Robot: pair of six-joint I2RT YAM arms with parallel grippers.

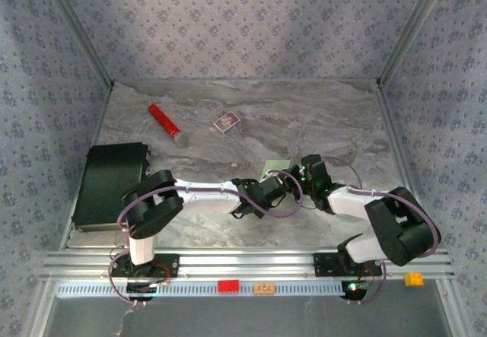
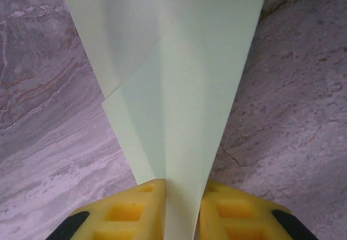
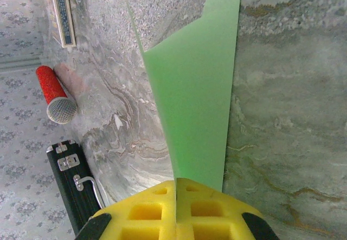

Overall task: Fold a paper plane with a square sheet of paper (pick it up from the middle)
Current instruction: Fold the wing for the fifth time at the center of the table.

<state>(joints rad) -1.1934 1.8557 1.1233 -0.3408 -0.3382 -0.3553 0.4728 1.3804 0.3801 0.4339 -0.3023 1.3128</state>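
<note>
Yellow right fingers (image 3: 146, 210) sit closest, pressed together with the edge of the pale green paper (image 3: 195, 115) caught in their seam, so the sheet stands on edge above the tabletop (image 3: 282, 142). From the other side the left fingers (image 2: 135, 207) stand narrow, flanking the paper's pointed end, which fills the slot between them; whether they truly pinch it I cannot tell. My guess is that one arm steadies while the other sharpens a crease. Held between both arms at the front middle, the half-folded paper is well apart from the red cylinder (image 1: 165, 122), the card box (image 1: 226, 122) and the black case (image 1: 110, 181).
</note>
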